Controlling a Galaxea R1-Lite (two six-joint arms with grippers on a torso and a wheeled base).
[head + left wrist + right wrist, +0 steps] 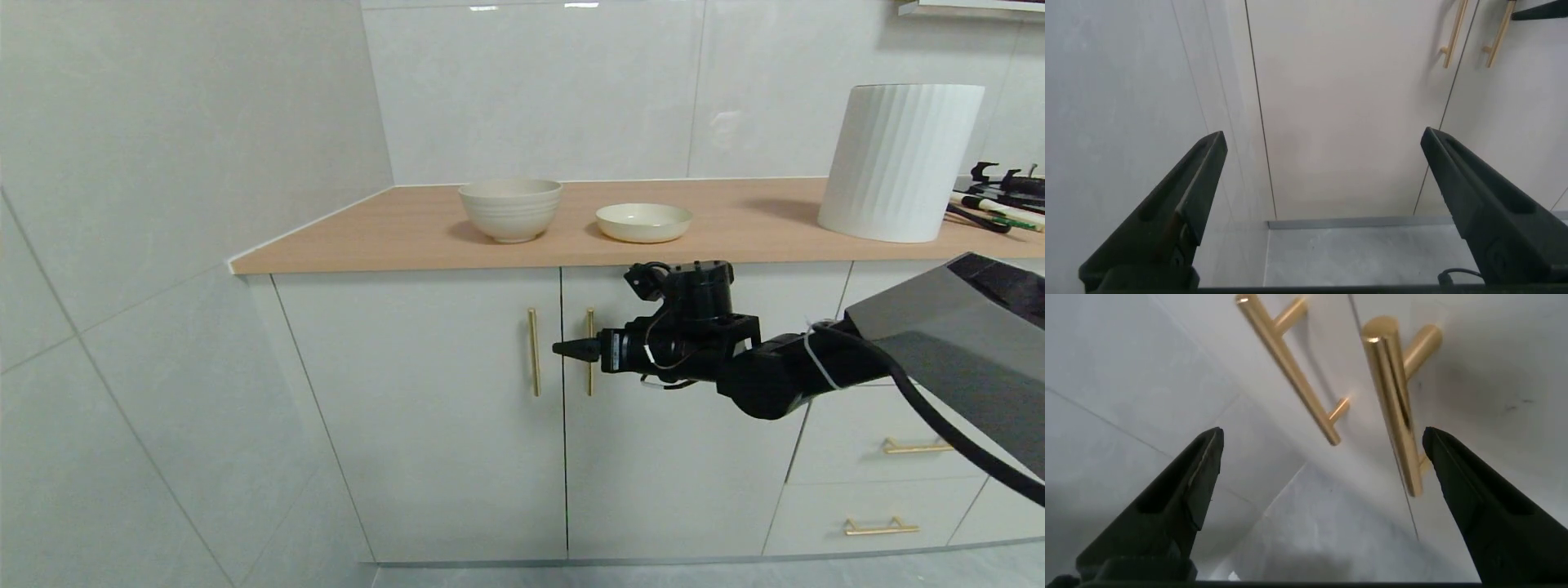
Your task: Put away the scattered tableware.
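With the bowl [510, 209] and dish [643, 222] on the surface [367, 237] well above the right gripper [574, 349], whose jaws stand spread with both gold handles [1290, 371] between them, I would centre on the nearer handle [1392, 408] alone before closing and pulling the door [653, 474] open

Bowl [510, 210] left of dish [643, 222], on counter [367, 241]

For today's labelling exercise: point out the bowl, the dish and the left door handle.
bowl [510, 214], head view, ribbed side.
dish [643, 217], head view, inner floor.
left handle [534, 351], head view, middle of bar.
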